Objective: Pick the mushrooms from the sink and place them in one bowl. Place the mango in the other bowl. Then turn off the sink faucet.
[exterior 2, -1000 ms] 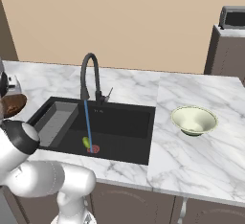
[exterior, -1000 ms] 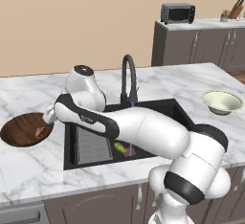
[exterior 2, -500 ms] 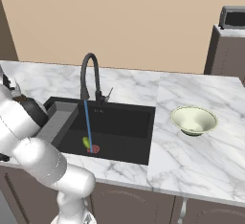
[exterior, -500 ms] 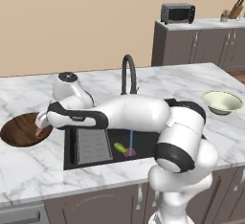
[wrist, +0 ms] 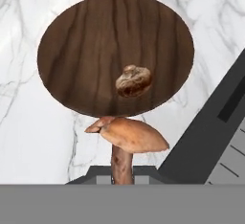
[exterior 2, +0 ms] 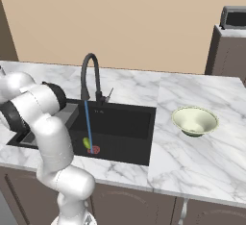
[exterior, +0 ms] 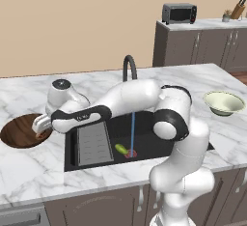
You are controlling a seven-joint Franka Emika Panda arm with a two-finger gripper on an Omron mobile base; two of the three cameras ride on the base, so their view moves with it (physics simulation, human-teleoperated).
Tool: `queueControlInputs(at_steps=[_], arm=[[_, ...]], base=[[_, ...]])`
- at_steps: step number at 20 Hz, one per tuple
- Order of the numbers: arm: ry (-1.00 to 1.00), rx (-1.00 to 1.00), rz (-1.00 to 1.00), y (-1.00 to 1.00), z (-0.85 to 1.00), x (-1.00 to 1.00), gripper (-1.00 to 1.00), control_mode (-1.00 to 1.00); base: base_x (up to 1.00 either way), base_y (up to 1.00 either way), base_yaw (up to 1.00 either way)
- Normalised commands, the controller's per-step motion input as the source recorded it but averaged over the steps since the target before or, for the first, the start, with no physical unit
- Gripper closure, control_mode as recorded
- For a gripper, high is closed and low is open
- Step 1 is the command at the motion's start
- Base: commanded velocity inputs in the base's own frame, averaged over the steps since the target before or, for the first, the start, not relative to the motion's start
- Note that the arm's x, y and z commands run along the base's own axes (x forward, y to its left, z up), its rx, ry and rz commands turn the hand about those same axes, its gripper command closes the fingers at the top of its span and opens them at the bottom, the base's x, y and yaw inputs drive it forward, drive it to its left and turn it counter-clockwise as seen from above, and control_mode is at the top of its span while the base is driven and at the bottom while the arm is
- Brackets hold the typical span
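Two mushrooms: tan-brown cap (wrist: pixel 133 80) lies in the wooden bowl (wrist: pixel 72 50); reddish-brown one with a short stem (wrist: pixel 127 139) hangs from the jaws, over the near rim.
Jaws: gripper (exterior: pixel 42 129) clenched on that stem, at the bowl's sink-side edge (exterior: pixel 14 134).
Risk: released here, the cap may clip the rim and roll onto the marble tabletop (exterior: pixel 29 167) or back into the sink (exterior: pixel 193 148); it looks barely inside the rim.
Mango (exterior: pixel 120 148): yellow-green, in the basin beside the red drain (exterior: pixel 130 152).
Faucet (exterior 2: pixel 89 75): running, blue stream visible.
Pale bowl (exterior 2: pixel 194 120): well apart, across the sink.
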Motion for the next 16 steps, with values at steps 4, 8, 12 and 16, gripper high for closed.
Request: queueControlInputs(at_steps=[4,8,12,16], arm=[[0.01,-0.03,0.00,0.28,-0.21,0.37,1.00,-1.00],[0.01,-0.03,0.00,0.27,-0.20,0.32,1.00,-1.00],[0.00,-0.03,0.00,0.29,-0.09,0.23,1.00,-1.00],[0.00,-0.04,0.00,0.28,-0.19,0.33,1.00,-1.00]], base=[[0.00,0.00,0.00],[0.00,0.00,0.00],[0.00,0.00,0.00],[0.00,0.00,0.00]])
